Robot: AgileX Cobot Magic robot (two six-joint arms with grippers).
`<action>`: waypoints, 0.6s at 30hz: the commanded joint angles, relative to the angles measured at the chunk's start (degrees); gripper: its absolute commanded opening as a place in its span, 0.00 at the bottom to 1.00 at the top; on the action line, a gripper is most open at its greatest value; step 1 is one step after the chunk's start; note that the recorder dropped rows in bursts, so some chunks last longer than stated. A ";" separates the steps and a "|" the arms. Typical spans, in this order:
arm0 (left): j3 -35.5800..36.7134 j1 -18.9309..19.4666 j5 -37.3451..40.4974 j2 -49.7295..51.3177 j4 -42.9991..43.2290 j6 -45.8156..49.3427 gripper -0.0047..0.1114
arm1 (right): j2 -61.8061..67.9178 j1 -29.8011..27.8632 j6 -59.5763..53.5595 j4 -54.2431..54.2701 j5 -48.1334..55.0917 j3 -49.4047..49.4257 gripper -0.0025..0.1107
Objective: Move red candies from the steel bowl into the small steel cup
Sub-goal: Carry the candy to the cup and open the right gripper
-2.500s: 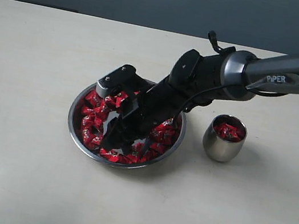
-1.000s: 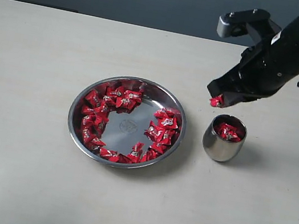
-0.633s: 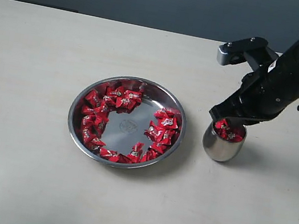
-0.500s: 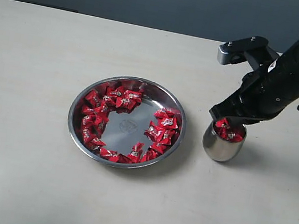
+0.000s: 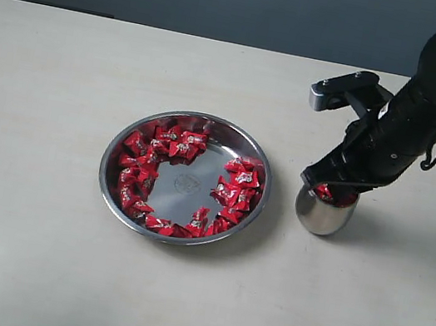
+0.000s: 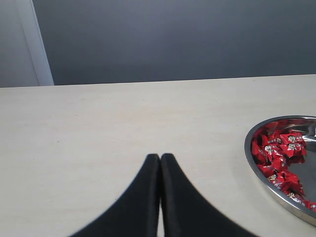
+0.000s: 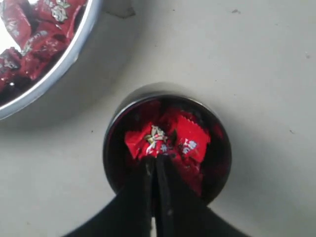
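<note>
When you look from the outside camera, the bowl (image 5: 105, 162) sits near the middle of the table (image 5: 16, 254). It is wide, flat and shiny. The candies (image 5: 143, 168) lie in a ring round its bare middle. They are red and shiny, with little white marks. The cup (image 5: 322, 219) is small, round and shiny. It stands just beside the bowl, on the right arm's side, and does not touch it. The black right arm bends down from the table's far right part. The right gripper (image 5: 325, 189) points down into the top of the cup.

From the left wrist camera, the left gripper (image 6: 160, 159) has its two black fingers pressed together with nothing between them. It hangs over bare table, with part of the bowl and its candies close by.

From the right wrist camera, the right gripper sits right over the mouth of the cup. Its fingers are squeezed tight and pinch one candy (image 7: 150, 138) by its wrapper. More red candies lie in the cup under it.
</note>
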 commanded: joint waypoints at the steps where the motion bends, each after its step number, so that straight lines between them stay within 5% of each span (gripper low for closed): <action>1: 0.14 -0.35 -0.23 -0.26 0.06 -0.13 0.04 | -0.02 -0.35 0.21 -0.64 -0.63 0.16 0.04; 7: 0.14 -0.35 -0.23 -0.26 0.06 -0.13 0.04 | -0.02 -0.35 0.25 -0.76 -1.06 0.16 0.39; 18: 0.14 -0.35 -0.23 -0.26 0.06 -0.13 0.04 | -4.04 -0.35 1.23 -0.62 -1.27 -3.27 0.38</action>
